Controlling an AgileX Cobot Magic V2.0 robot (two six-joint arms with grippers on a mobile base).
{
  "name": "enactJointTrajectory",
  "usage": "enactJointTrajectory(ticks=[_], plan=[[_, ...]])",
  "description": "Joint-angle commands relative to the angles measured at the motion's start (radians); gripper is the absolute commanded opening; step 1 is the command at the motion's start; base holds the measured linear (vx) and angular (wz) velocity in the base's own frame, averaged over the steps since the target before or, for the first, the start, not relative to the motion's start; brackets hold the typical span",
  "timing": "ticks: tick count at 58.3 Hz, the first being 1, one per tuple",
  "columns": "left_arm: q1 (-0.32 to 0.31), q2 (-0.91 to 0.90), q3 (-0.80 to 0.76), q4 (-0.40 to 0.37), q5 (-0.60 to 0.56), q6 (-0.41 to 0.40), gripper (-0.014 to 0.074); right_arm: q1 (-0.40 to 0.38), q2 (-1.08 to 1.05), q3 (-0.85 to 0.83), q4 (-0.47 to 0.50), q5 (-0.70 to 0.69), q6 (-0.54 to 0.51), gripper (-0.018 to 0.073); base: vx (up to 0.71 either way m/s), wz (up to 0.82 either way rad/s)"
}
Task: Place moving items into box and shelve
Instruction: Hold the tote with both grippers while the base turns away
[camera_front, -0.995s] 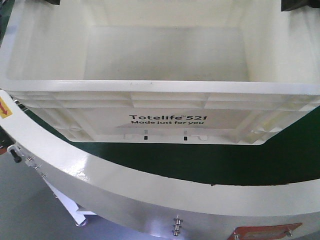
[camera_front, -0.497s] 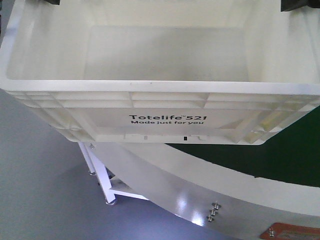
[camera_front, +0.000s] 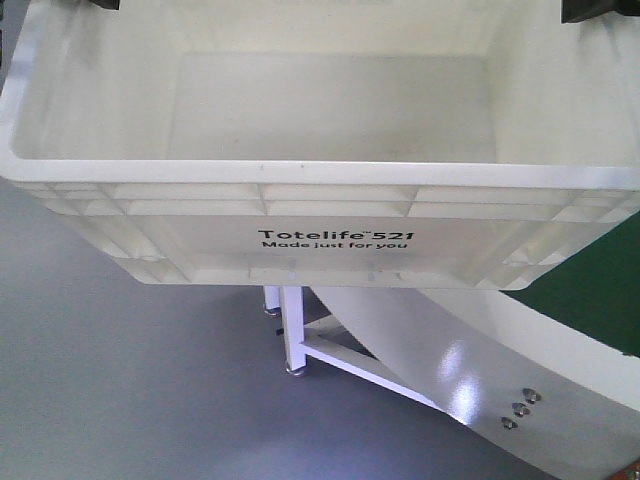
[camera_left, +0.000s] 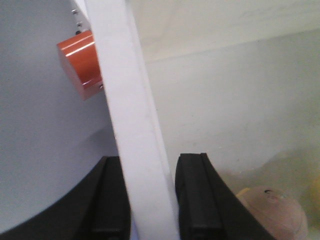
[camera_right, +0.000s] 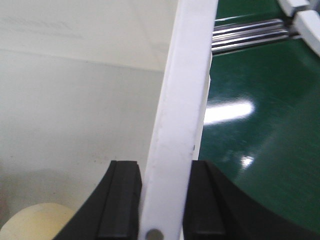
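The left gripper (camera_left: 152, 200) sits at the bottom centre of its wrist view. Its two black fingers (camera_left: 197, 200) point up the frame and press flat against either side of the rim of the box (camera_left: 135, 125). The right gripper (camera_right: 165, 200) sits likewise at the bottom of its own view, clamped on the rim. In the front view only dark tips show, at the upper left and upper right corners.
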Motion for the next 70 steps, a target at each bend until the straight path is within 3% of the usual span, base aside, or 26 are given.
enactJointTrajectory(ticks=[1, 70], plan=[[-0.008, -0.048, -0.043, -0.001, -0.120, 0.026, -0.0001, -0.003, -0.045, -0.043, 0.022, -0.150, -0.014, -0.0004, -0.13, 0.51], [-0.008, -0.048, -0.043, -0.001, -0.120, 0.026, -0.0001, -0.003, -0.045, -0.043, 0.022, -0.150, -0.014, -0.0004, -0.15, 0.59]])
